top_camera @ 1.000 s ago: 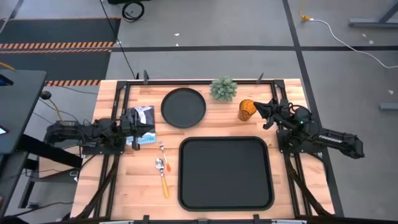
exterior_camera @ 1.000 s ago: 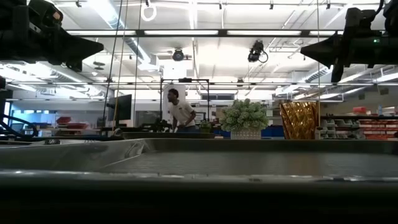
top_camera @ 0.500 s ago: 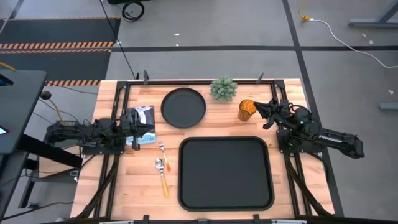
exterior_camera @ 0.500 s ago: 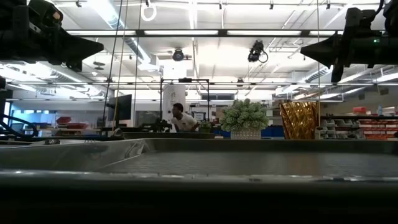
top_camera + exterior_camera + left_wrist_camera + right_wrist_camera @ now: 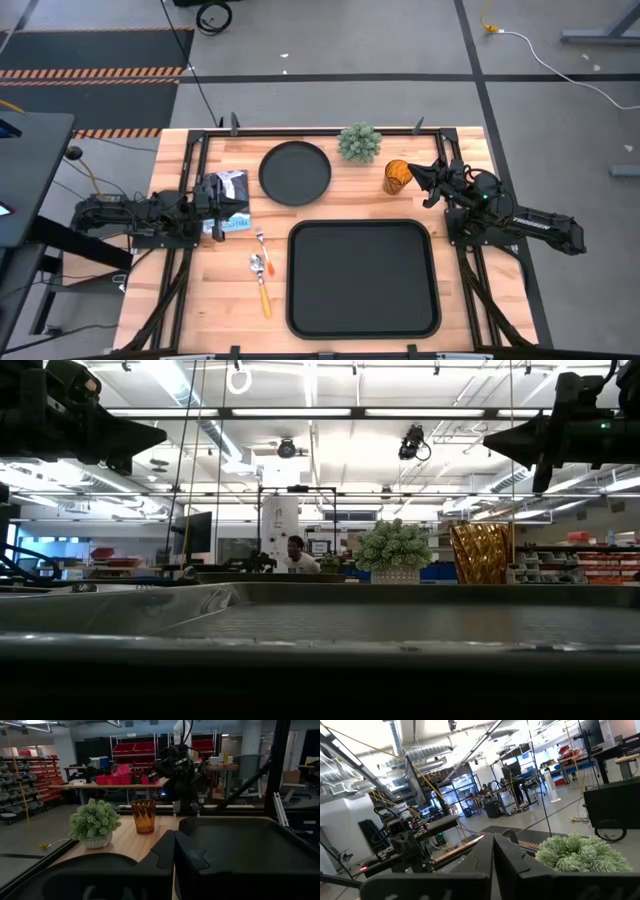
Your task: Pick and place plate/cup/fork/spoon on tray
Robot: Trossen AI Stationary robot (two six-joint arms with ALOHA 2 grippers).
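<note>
Nothing on the desk (image 5: 205,300) has moved; only a person (image 5: 296,556) in the room behind shifts. Right claw (image 5: 418,183) hangs just beside the cup (image 5: 397,177), fingers pressed together. Left claw (image 5: 245,207), also pinched closed, waits over the packet, left of plate (image 5: 295,172) and fork (image 5: 262,243). Tray (image 5: 362,278) holds nothing, so the task looks unstarted.

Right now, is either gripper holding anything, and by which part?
Nothing is held. The left gripper is shut on nothing at the table's left edge. The right gripper is shut too, beside the cup, which stands free on the table.
</note>
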